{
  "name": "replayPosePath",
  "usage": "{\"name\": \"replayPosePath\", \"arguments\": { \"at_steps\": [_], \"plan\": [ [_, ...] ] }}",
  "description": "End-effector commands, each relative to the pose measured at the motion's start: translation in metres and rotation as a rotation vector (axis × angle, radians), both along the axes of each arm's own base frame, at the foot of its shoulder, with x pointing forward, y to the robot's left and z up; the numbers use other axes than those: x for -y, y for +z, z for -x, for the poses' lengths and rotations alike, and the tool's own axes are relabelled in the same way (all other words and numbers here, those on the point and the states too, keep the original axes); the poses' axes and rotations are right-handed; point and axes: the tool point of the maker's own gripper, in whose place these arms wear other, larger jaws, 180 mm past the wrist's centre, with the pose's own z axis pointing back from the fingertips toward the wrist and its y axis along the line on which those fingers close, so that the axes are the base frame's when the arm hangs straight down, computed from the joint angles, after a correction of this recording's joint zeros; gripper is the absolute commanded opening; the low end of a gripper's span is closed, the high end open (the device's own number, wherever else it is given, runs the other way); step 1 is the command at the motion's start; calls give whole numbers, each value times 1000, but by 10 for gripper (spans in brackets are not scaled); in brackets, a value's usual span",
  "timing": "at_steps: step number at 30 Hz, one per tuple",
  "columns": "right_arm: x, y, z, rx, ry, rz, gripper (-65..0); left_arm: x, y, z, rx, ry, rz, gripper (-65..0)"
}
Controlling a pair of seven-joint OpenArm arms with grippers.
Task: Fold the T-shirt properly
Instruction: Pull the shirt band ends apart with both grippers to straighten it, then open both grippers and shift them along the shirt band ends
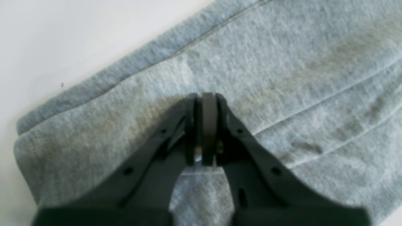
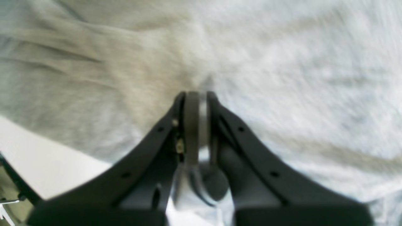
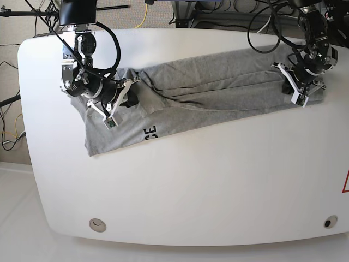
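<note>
Grey T-shirt [image 3: 207,90] stretched long across white table [image 3: 191,185]. Left gripper [image 1: 208,97] pressed together, at right end. Right gripper [image 2: 195,95] pinching cloth, at left.

A heather-grey T-shirt [image 3: 207,90] lies folded lengthwise in a long band across the far half of the white table [image 3: 191,185], running from the view's lower left up to its right. Black lettering [image 3: 150,132] shows at its near edge. The right hand [image 3: 121,93] sits on the cloth at the view's left, the left hand [image 3: 297,87] on its right end. Cables [image 3: 262,22] trail behind the table.
</note>
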Motion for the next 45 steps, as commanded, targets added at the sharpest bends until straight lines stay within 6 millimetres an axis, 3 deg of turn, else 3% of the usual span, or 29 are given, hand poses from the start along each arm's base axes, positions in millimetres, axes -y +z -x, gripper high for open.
{"name": "replayPosePath", "arguments": {
  "at_steps": [1,16,24,34,45],
  "plan": [
    [0,13,-12,51,-3,-10,-611,-6,10,-6,28,1,-21,-636],
    [35,-15,-25,6,-63,9,-619,-38,30,-20,79,95,-61,-634],
    [40,-25,-22,-36,-73,16,-620,-57,41,-22,101,150,-91,-632],
    [33,-2,-11,18,-88,53,-621,-49,33,-16,78,123,-95,-637],
    [22,11,8,85,-74,62,-621,-53,25,-3,46,118,-122,-638]
  ]
}}
